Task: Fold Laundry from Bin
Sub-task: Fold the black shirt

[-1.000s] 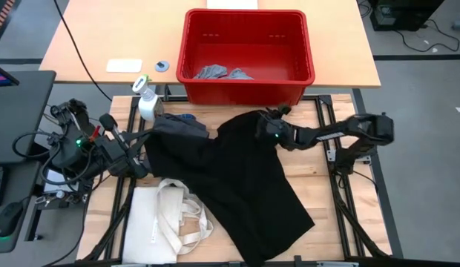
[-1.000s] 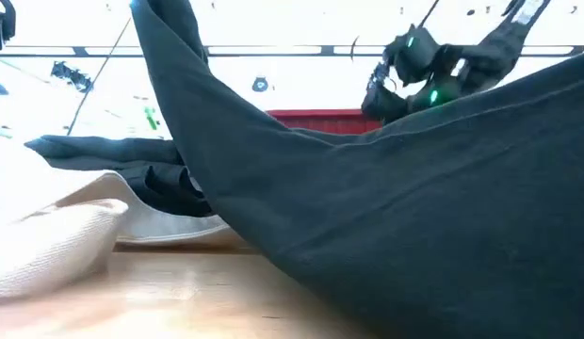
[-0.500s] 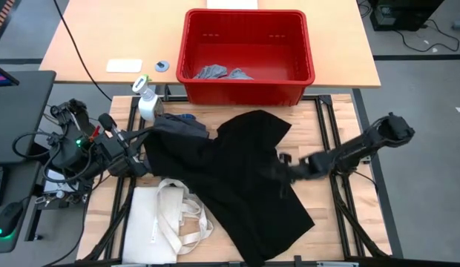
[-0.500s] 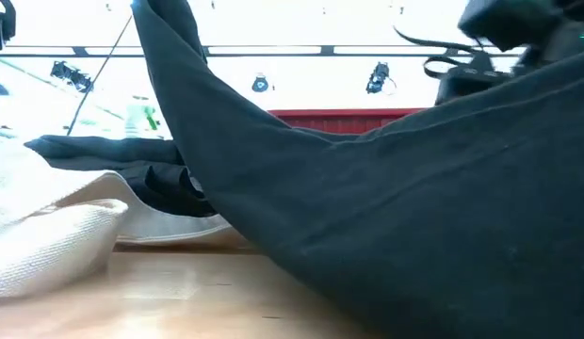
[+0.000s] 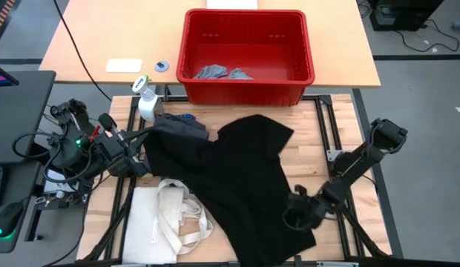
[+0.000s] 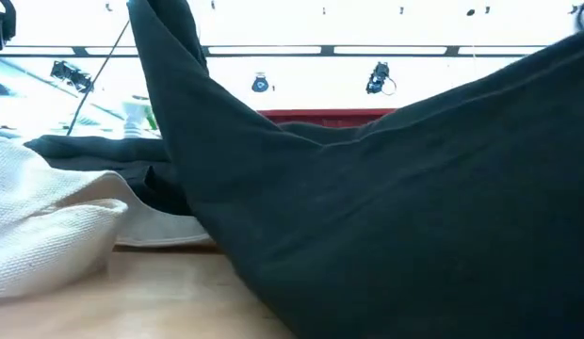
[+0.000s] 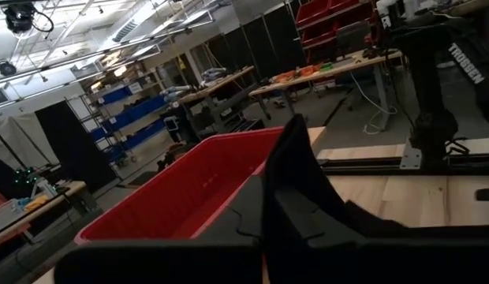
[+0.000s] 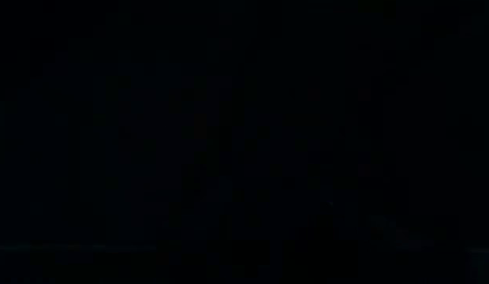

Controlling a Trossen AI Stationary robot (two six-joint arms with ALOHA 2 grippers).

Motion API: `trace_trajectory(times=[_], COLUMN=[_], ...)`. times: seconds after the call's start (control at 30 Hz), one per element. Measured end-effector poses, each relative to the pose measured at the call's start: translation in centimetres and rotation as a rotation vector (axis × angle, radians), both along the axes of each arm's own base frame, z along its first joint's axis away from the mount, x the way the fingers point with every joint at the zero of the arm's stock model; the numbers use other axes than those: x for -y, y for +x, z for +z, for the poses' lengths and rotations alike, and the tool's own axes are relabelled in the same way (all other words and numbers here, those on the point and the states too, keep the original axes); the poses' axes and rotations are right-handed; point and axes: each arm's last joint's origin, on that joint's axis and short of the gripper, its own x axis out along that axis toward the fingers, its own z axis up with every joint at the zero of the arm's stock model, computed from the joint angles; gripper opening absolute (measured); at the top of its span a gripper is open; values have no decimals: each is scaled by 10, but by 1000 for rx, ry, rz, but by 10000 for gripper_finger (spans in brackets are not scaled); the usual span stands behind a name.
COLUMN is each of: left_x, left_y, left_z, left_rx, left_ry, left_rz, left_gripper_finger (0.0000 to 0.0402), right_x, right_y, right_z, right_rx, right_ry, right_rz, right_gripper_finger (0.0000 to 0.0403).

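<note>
- High view: the large black piece (image 5: 237, 178) is spread on the desk (image 5: 319, 159), in front of the red bin (image 5: 248, 46); spreading before folding is judged to be the step in hand.
- Its far-left corner is gripped by the closed left tool (image 5: 141, 165) and lifted.
- The right tool (image 5: 295, 215) is at the near-right hem; whether it is open or gripping cannot be told.
- The long axis runs from far-left to near-right; the hem points near-right.
- Next, the hem is probably to be pulled taut.

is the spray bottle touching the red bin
Apart. The high view shows the spray bottle standing left of the red bin, with bare table showing between them.
</note>
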Motion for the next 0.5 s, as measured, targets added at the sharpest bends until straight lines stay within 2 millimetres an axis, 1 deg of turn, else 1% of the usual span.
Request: trace_trajectory(times=[0.13,0.23,0.3,0.4,0.5], left_x=[0,0,0,0,0], left_y=[0,0,0,0,0], left_z=[0,0,0,-1,-2], left_rx=[-1,6,10,1,-9], left_ry=[1,-8,-13,-1,13], left_rz=[0,-2,-4,-4,-4], left_gripper_finger=[13,13,13,13,13], right_x=[-23,-39,-46,-50,-43], right_y=[-14,-27,-36,-45,-44], right_z=[10,13,15,21,29], right_rx=[-23,-69,-93,-116,-48], right_ry=[115,212,250,269,176], right_rz=[6,45,33,-20,-96], right_gripper_finger=[157,155,153,152,151])
